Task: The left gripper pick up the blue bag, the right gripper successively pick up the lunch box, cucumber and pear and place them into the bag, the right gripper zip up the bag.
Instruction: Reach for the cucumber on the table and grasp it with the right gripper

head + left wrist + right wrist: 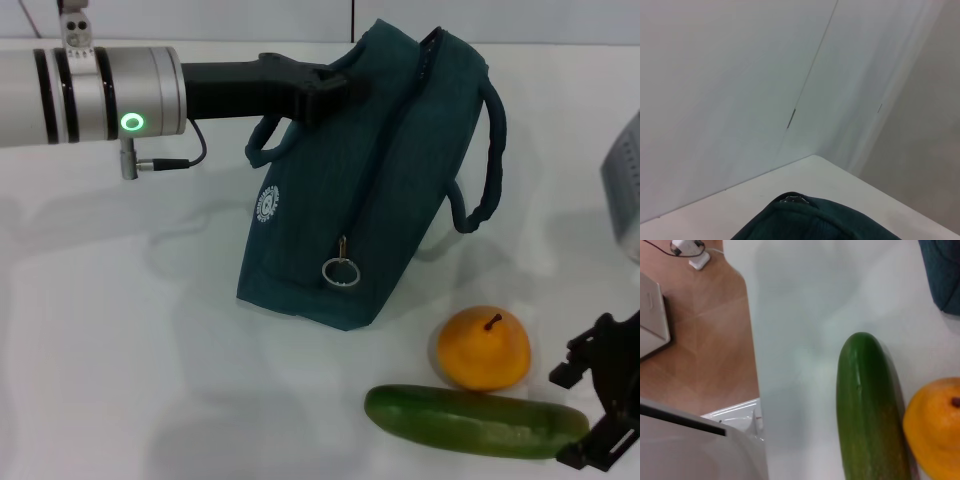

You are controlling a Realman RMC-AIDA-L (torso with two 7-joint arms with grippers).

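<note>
The blue bag [375, 170] stands tilted on the white table, top held up. My left gripper [335, 88] reaches in from the left and is shut on the bag's top edge by a handle. The bag's top also shows in the left wrist view [810, 220]. A zip pull ring [341, 271] hangs on the bag's front. The pear [484, 348], orange-yellow, touches the green cucumber [475, 421] in front of the bag. My right gripper [592, 412] is open, its fingers astride the cucumber's right end. The right wrist view shows the cucumber [870, 410] and pear [935, 432]. The lunch box is out of view.
A grey part of my right arm shows at the head view's right edge. The right wrist view shows the table's edge [754, 365] close beside the cucumber, with brown floor [700, 340] beyond. The walls meet behind the table's far corner [815, 157].
</note>
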